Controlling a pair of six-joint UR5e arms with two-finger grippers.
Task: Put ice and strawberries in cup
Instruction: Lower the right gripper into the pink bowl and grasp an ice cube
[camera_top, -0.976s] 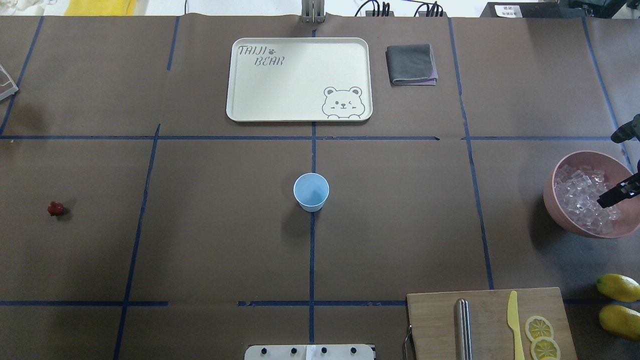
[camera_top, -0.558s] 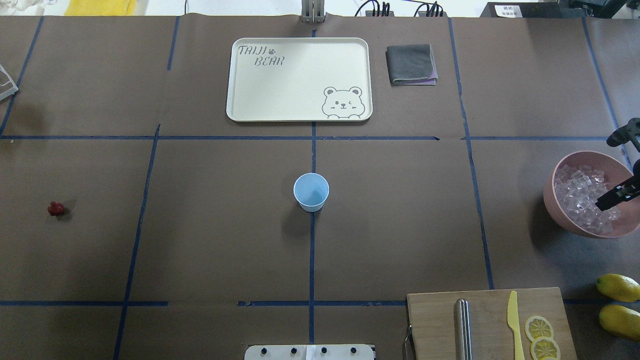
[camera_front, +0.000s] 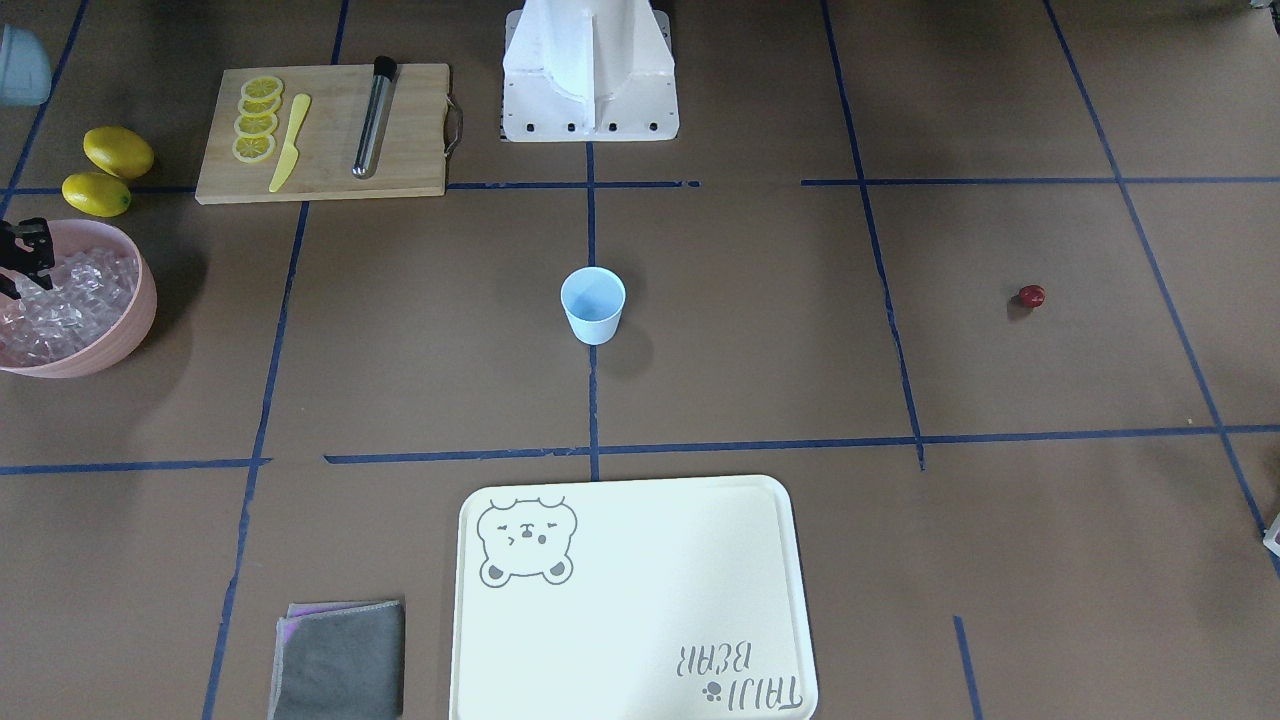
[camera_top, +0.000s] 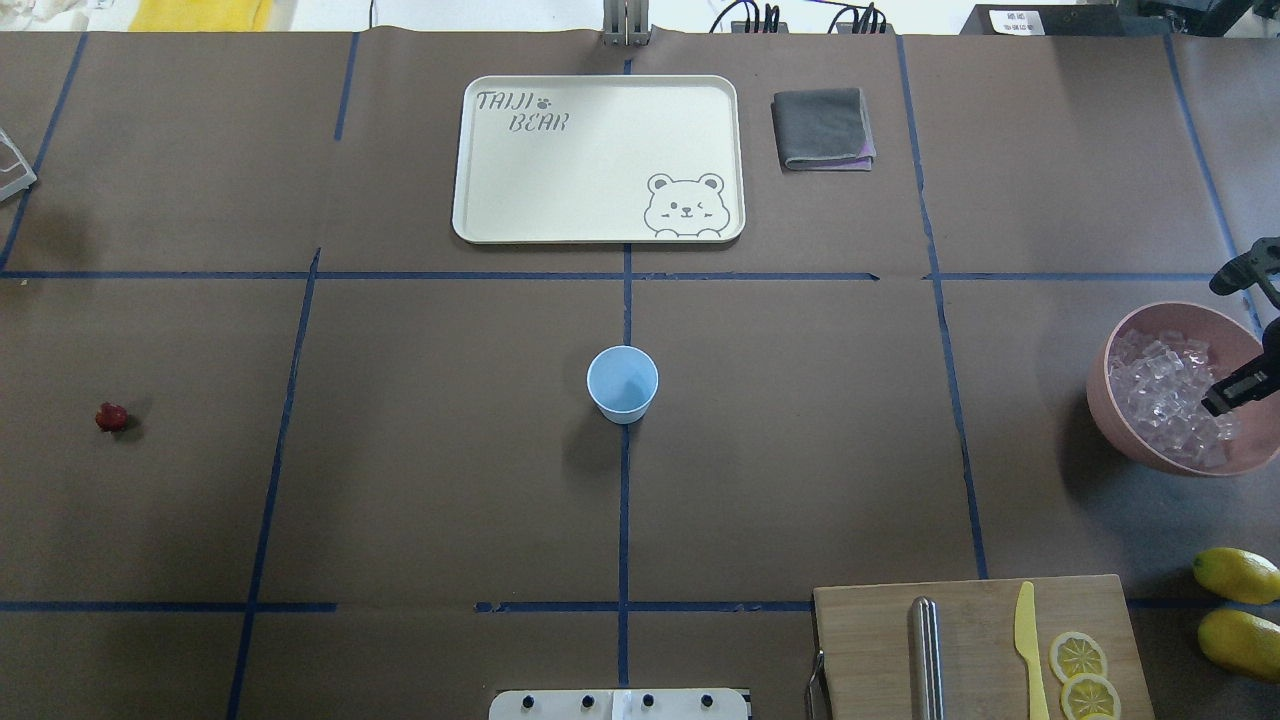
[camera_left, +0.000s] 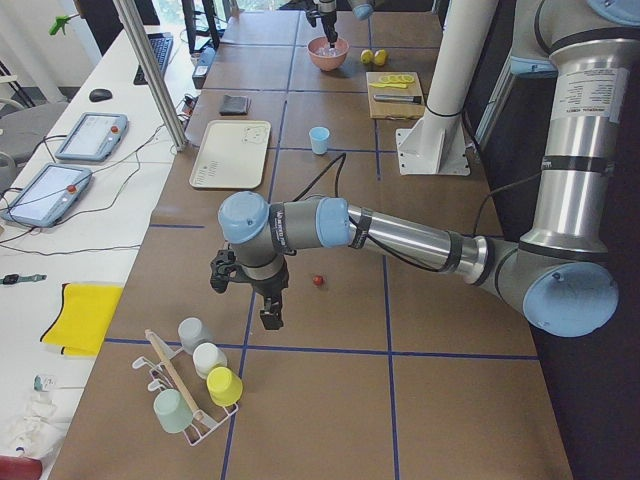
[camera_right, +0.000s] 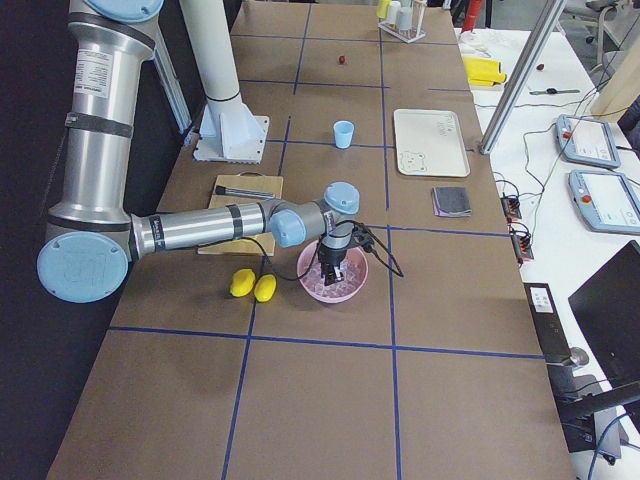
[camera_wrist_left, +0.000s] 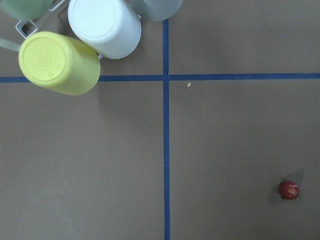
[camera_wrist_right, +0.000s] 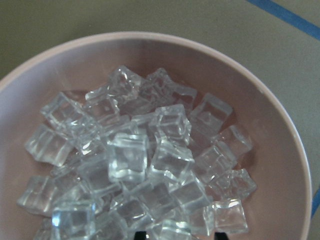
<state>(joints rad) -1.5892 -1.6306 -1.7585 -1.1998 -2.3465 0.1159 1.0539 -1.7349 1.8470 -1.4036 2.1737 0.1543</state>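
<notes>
Now: tray (camera_top: 590, 180) reads "TAIJI BEAR"; R gripper (camera_wrist_right: 181, 235) spread over ice (camera_wrist_right: 127, 160); L gripper (camera_left: 243, 300) unclear.

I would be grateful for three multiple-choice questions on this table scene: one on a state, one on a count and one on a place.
1. The cup is: A upright, with nothing seen inside; B lying on its side; C upside down.
2. How many whole lemons lie near the cutting board? A one; B two; C four.
3. The strawberry lies: A in the cup; B on the cutting board; C on the bare table, far from the cup.

Answers:
1. A: its open mouth faces up and only its pale blue inside shows.
2. B: two yellow lemons lie side by side off the board's end.
3. C: it sits alone on the brown paper, on the robot's left side.
</notes>
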